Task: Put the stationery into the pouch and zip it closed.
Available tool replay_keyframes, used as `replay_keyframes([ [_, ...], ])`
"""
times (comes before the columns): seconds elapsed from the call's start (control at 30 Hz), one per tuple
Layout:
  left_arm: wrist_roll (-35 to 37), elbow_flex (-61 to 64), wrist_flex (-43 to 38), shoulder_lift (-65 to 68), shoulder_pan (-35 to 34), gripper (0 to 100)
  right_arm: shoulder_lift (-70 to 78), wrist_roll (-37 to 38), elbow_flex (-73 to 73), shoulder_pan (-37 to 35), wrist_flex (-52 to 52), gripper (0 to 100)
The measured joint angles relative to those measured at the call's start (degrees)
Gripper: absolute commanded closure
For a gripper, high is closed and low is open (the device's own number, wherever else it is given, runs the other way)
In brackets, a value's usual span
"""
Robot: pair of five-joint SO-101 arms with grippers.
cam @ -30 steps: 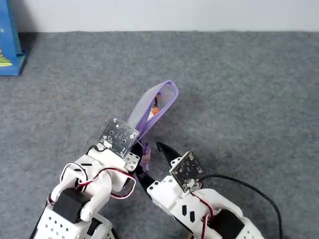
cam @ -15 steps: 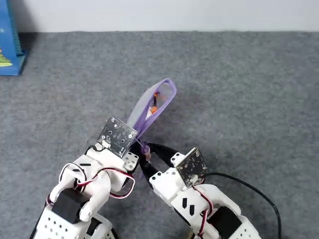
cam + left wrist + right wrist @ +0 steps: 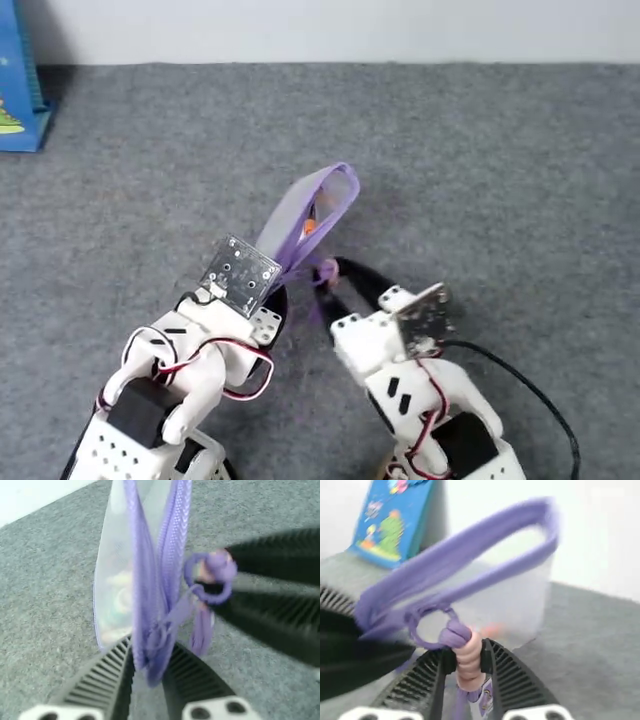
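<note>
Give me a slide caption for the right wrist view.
Right gripper pinches the zipper pull while the purple pouch stands open.

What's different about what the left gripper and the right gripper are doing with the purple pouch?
The left gripper pinches the pouch's own end, at the zipper band; the right gripper pinches only the dangling zipper pull. The left gripper sits at the pouch's end nearest the arms; the right gripper sits beside the pouch, a little farther along. Both are black and ribbed, and both are shut.
</note>
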Motion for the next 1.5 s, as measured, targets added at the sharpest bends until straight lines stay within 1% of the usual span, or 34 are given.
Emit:
replay_keyframes([
  [0.23,0.0,0.0,0.53,-0.26,0.09,99,0.09,0.0,-0.97,6.86,-3.6,99.1],
  [0.5,0.0,0.0,0.97,-0.62,0.09,99,0.09,0.0,-0.97,12.57,-7.56,99.1],
  [0.77,0.0,-0.09,0.97,-0.79,0.18,99,0.18,2.73,-0.79,23.12,-13.45,99.1],
  [1.0,0.0,-0.09,0.97,-0.79,0.26,99,0.18,4.04,-0.79,30.68,-13.98,99.1],
  [1.17,0.0,-0.18,0.97,-0.79,0.26,99,0.18,7.65,1.23,33.49,-14.51,99.1],
  [1.3,0.0,-0.09,0.97,-0.79,0.26,99,0.18,8.09,2.02,36.48,-14.68,99.1],
  [1.4,0.35,0.0,1.93,-0.18,-0.44,99,0.09,7.91,2.02,38.33,-13.98,97.4],
  [1.5,0.26,0.0,1.93,-0.26,-0.44,99,0.09,8.0,1.85,36.75,-9.58,89.2],
])
